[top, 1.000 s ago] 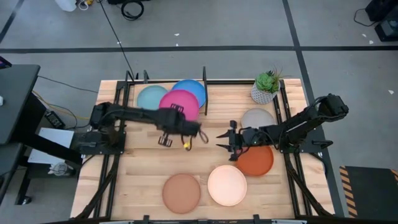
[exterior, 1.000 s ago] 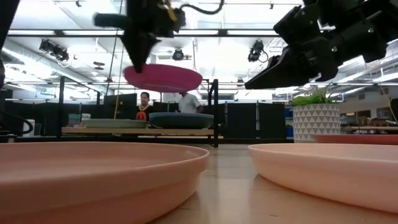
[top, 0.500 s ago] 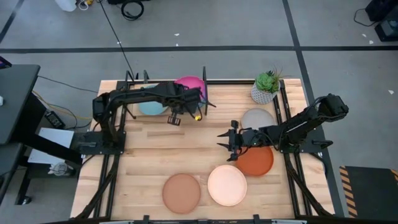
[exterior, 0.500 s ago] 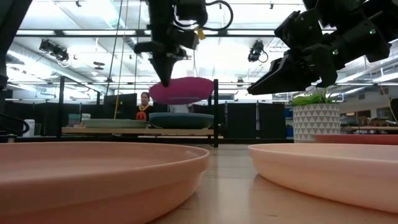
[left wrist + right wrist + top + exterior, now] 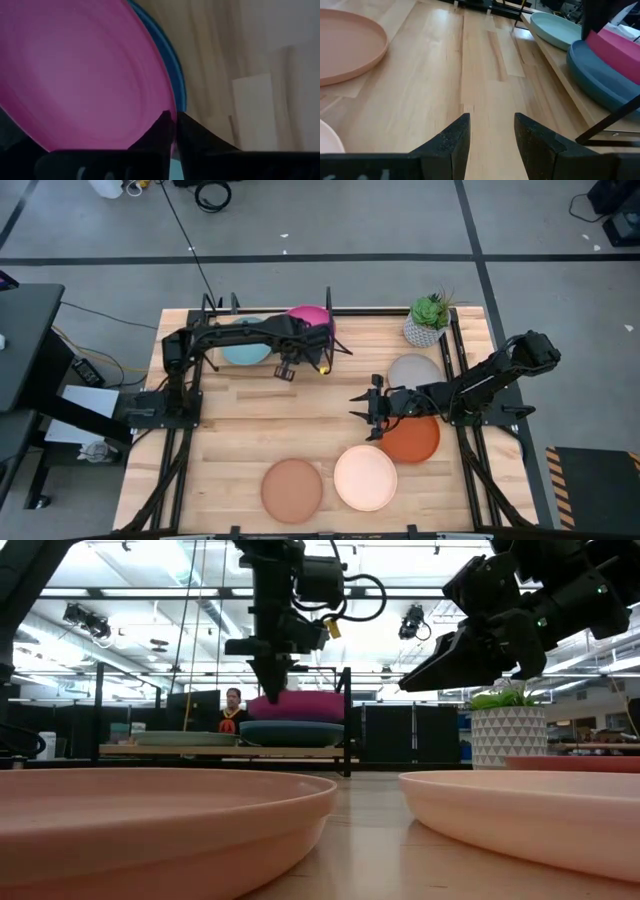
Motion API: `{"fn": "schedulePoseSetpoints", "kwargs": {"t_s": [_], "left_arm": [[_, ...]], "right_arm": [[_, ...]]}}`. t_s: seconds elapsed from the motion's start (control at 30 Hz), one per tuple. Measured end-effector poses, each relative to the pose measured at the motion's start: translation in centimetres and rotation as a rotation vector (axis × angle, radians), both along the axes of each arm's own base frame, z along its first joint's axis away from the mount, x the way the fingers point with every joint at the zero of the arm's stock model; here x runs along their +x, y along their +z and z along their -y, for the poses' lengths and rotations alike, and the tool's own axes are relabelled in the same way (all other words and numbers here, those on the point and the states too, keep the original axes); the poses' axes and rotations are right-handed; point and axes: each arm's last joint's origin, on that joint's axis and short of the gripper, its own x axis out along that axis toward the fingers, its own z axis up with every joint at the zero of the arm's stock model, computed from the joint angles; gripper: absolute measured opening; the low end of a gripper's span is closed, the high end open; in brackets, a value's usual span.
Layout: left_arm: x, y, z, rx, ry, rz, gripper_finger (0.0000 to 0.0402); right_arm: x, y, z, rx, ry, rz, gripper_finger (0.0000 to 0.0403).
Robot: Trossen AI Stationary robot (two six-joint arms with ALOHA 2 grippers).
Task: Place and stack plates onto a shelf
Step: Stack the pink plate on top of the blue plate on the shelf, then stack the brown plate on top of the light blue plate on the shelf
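Counting from above, three plates are at the shelf (image 5: 215,315) in the upper left of the frame: a pale blue-green plate (image 5: 238,352), a bright blue plate (image 5: 176,80), and the magenta plate (image 5: 310,316) going down on the blue one. The left hand (image 5: 322,360) has its fingers pinched shut on the magenta plate's rim, so that placing looks nearly done but not let go.

Four plates lie out on the worktop (image 5: 230,430): the tan plate (image 5: 292,489) and cream plate (image 5: 365,477) at the lower middle, the orange-red plate (image 5: 415,440) and grey plate (image 5: 412,367) toward the right. An eighth plate I cannot make out. By my reckoning the job is not quite half done.

The right hand (image 5: 362,406) hangs over the middle of the worktop, fingers partly open and holding nothing.

The overhead picture hides the blue plate almost wholly under the magenta one and the arm; the left wrist picture shows its blue edge beside the magenta rim. The table-level view shows what neither does: the magenta plate sits low in a darker plate (image 5: 290,732), whether resting or just above I cannot tell.
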Motion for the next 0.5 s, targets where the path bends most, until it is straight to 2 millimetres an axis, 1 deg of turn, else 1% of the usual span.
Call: {"fn": "schedulePoseSetpoints", "kwargs": {"t_s": [0.1,0.3,0.4,0.5], "left_arm": [[-0.3,0.0,-0.1,-0.004,0.032,-0.01,0.0046],[-0.7,0.0,0.3,-0.009,0.103,-0.035,0.0113],[-0.7,0.8,1.7,-0.074,0.147,-0.017,0.0128],[-0.2,1.4,4.5,-0.2,0.158,0.041,0.0131]], "right_arm": [[0.0,0.0,0.0,0.0,0.0,-0.001,0.0159],[0.0,0.0,0.0,0.004,-0.002,-0.002,0.0159],[0.0,-0.1,0.0,0.003,-0.002,-0.005,0.0159],[0.0,0.0,0.0,0.003,-0.002,-0.004,0.0159]]}}
